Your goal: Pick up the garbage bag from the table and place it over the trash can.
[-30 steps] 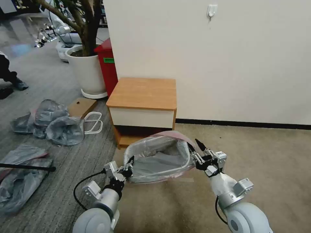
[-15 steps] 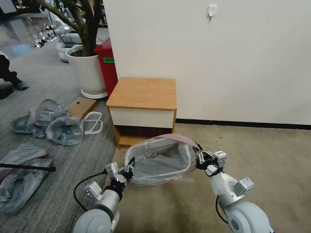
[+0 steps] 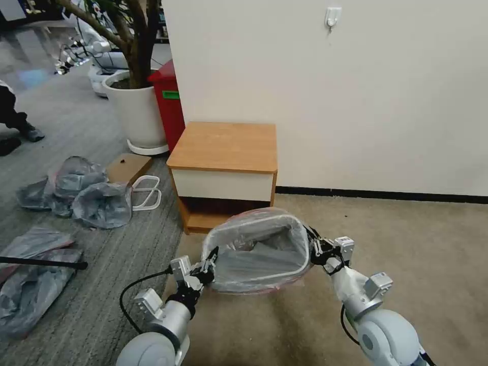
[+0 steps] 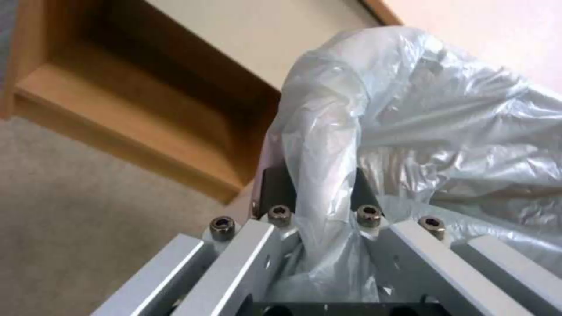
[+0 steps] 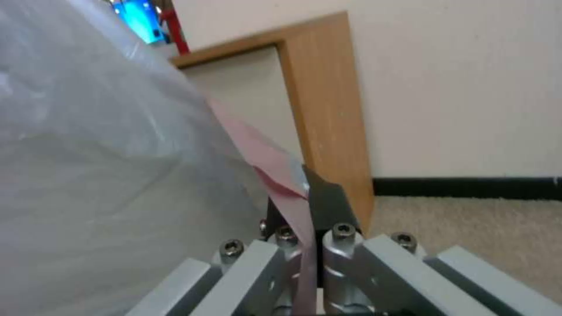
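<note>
Lower centre of the frame, both arms reach forward: left gripper (image 3: 211,258) and right gripper (image 3: 311,243) each pinch the garbage bag (image 3: 256,251), stretched over the trash can (image 3: 303,247) before the nightstand (image 3: 223,152).

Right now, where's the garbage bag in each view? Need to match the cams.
Head view: garbage bag at lower centre, draped over the trash can, stretched between left gripper and right gripper.
Left wrist view: bag covers the right side, a fold pinched in the jaws.
Right wrist view: bag covers the left side, pink rim clamped in the jaws.
Shared landmark: the table, behind the bag.
</note>
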{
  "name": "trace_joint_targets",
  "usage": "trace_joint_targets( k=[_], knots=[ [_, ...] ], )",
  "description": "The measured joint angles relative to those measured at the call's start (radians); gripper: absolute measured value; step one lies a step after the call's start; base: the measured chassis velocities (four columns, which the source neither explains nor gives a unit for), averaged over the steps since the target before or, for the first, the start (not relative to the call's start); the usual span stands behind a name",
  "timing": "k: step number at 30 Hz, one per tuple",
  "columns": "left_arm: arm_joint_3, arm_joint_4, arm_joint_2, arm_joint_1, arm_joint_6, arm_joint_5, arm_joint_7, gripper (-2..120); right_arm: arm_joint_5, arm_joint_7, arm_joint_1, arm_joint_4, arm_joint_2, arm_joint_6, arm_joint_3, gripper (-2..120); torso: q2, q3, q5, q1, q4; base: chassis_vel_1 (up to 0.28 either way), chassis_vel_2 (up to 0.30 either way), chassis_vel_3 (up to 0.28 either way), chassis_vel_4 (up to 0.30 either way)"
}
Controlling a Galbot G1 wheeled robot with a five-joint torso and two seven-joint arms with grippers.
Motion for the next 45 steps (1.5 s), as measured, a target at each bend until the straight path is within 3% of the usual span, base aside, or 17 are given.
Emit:
trace_joint_targets(
  k=[15, 25, 29, 33, 42, 45],
  knots=[
    [0.020, -0.038, -0.044, 0.003, -0.029, -0.164, -0.020, 9, -0.119, 0.004, 0.005, -0.113, 0.021, 0.000, -0.009, 0, 0.000, 0.000, 0.0000, 0.000, -0.0001, 0.000, 0.000, 0.000, 0.000],
    [0.012, -0.048, -0.058, 0.003, -0.029, -0.177, -0.050, 9, -0.171, -0.014, -0.018, -0.123, 0.027, 0.002, -0.004, 0, 0.000, 0.000, 0.0000, 0.000, -0.0001, 0.000, 0.000, 0.000, 0.000],
    [-0.004, -0.047, -0.058, -0.007, -0.028, -0.146, -0.089, 9, -0.178, -0.021, -0.037, -0.090, 0.040, 0.020, 0.011, 17, 0.000, 0.000, -0.0001, 0.000, 0.0000, 0.000, 0.000, 0.000, 0.000],
    [-0.010, -0.037, -0.058, -0.011, -0.025, -0.126, -0.105, 5, -0.179, -0.028, -0.048, -0.066, 0.045, 0.026, 0.020, 25, 0.000, 0.000, -0.0001, 0.000, 0.0000, 0.000, 0.000, 0.000, 0.000],
    [-0.019, 0.002, -0.055, -0.041, -0.005, -0.088, -0.154, 5, -0.179, -0.082, -0.118, 0.017, 0.061, 0.069, 0.047, 65, 0.000, 0.000, -0.0001, 0.000, 0.0000, 0.000, 0.000, 0.000, 0.000],
    [-0.021, 0.008, -0.055, -0.046, -0.002, -0.088, -0.161, 5, -0.179, -0.098, -0.129, 0.021, 0.061, 0.083, 0.051, 72, 0.000, 0.000, -0.0001, 0.000, 0.0000, 0.000, 0.000, 0.000, 0.000]
  ],
)
